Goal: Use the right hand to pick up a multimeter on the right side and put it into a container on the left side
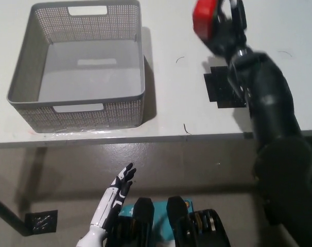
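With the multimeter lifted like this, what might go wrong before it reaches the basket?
The right hand holds the red multimeter high over the table, well right of the grey basket; a slip would drop it short. Carried lower, it might clip the basket's near wall. The left hand rests below the table.

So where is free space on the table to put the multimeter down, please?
Inside the grey basket the floor is bare. The white table is also bare between the basket's right wall and the black mat. The mat is partly covered by the right hand holding the red multimeter. The left hand rests below the table edge.
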Motion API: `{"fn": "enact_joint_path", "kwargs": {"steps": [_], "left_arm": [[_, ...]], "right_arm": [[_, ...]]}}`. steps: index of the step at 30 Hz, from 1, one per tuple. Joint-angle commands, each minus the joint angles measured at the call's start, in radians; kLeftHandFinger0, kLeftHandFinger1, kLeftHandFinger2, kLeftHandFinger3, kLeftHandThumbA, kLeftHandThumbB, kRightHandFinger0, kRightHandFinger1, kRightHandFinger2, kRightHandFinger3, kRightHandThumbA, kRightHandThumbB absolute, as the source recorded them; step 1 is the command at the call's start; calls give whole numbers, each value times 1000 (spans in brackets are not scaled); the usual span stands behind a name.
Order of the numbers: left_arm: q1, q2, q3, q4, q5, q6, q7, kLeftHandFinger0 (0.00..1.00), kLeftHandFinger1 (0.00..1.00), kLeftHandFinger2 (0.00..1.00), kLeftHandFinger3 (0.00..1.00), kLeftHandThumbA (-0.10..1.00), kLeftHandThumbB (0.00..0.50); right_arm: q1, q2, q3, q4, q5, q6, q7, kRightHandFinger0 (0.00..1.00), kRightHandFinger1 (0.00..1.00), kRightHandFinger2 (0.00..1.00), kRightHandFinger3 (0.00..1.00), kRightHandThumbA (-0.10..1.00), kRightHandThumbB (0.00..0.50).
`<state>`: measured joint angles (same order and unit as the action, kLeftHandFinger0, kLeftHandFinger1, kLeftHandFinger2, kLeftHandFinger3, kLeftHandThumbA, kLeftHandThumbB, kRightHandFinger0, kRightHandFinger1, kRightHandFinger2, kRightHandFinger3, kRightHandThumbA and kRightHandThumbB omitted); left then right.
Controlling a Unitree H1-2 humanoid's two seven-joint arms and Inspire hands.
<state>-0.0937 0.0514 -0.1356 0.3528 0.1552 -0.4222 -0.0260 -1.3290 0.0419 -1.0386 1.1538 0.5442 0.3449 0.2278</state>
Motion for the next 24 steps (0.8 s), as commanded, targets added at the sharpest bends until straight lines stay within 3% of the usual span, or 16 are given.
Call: {"fn": "enact_joint_path", "kwargs": {"steps": [1, 6, 8, 9, 10, 11, 13, 15, 18, 19, 20, 22, 24], "left_arm": [[-12, 8, -8, -24, 18, -33, -3, 1000, 1000, 1000, 1000, 1000, 316], [-10, 10, -10, -22, 6, -24, -13, 1000, 1000, 1000, 1000, 1000, 328], [-6, 10, -13, -21, 6, -23, -16, 1000, 1000, 1000, 1000, 1000, 335], [-2, 11, -16, -19, 12, -27, -16, 1000, 1000, 1000, 1000, 1000, 336], [1, 12, -20, -22, 19, -29, -15, 1000, 1000, 1000, 1000, 1000, 328], [3, 13, -23, -26, 25, -25, -13, 1000, 1000, 1000, 1000, 1000, 327], [7, 13, -27, -30, 32, -21, -9, 1000, 1000, 1000, 1000, 1000, 324], [13, 11, -31, -35, 21, -11, -16, 1000, 1000, 1000, 1000, 1000, 333], [16, 12, -38, -31, 27, -19, -13, 1000, 1000, 1000, 1000, 1000, 335], [16, 12, -39, -31, 24, -19, -15, 1000, 1000, 1000, 1000, 1000, 337], [15, 12, -39, -32, 24, -18, -15, 1000, 1000, 1000, 1000, 1000, 339], [14, 9, -41, -34, 21, -13, -18, 1000, 1000, 1000, 1000, 1000, 336], [16, 7, -43, -43, 18, -2, -24, 1000, 1000, 1000, 1000, 1000, 344]], "right_arm": [[-149, 32, 74, -134, 123, 37, 83, 0, 82, 531, 1000, -100, 76], [-159, 49, 146, -174, 157, 82, 43, 0, 43, 555, 1000, -100, 92], [-167, 62, 187, -159, 133, 71, 9, 0, 59, 559, 1000, -100, 152], [-165, 68, 206, -156, 123, 72, -9, 0, 48, 573, 1000, -100, 152], [-171, 71, 226, -138, 116, 88, -37, 0, 46, 642, 1000, -100, 121], [-174, 71, 248, -119, 102, 81, -44, 0, 17, 627, 1000, -100, 123], [-180, 69, 314, -57, 53, 38, -26, 0, 51, 659, 1000, -100, 101], [-184, 68, 364, 13, 29, -10, -9, 0, 112, 662, 1000, -100, 120], [-188, 74, 453, 101, -23, -77, -45, 0, 25, 591, 1000, -100, 123], [-189, 79, 466, 123, -29, -96, -47, 0, 3, 580, 810, -100, 110], [-190, 82, 480, 150, -30, -100, -59, 0, 9, 590, 800, -100, 100], [-192, 91, 490, 174, -30, -116, -99, 0, 48, 654, 1000, -100, 107], [-184, 104, 527, 197, -58, -156, -116, 0, 33, 636, 975, -100, 92]]}}
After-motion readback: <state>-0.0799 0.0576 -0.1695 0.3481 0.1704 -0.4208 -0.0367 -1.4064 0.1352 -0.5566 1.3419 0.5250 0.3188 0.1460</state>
